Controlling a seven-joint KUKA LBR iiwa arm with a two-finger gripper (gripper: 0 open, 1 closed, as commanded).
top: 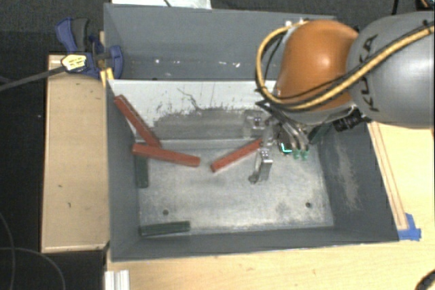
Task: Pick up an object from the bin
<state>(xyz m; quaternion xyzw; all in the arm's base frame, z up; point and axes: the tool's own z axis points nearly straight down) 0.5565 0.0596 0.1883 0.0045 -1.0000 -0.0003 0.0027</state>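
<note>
My gripper (256, 150) hangs low over the middle right of the bin and stands open. One metal finger (259, 168) points down toward the floor just in front of a red-brown stick (233, 157). The other finger (254, 123) sits behind it. The stick lies slanted on the bin floor, with its right end between the two fingers. I cannot tell if either finger touches it.
To the left, a second red-brown stick (167, 155) lies flat and a third (135, 121) slants along the left wall. A dark grey block (141, 174) rests below them, and a dark bar (164, 229) lies at the front left corner. The arm's orange cover overhangs the bin's right side.
</note>
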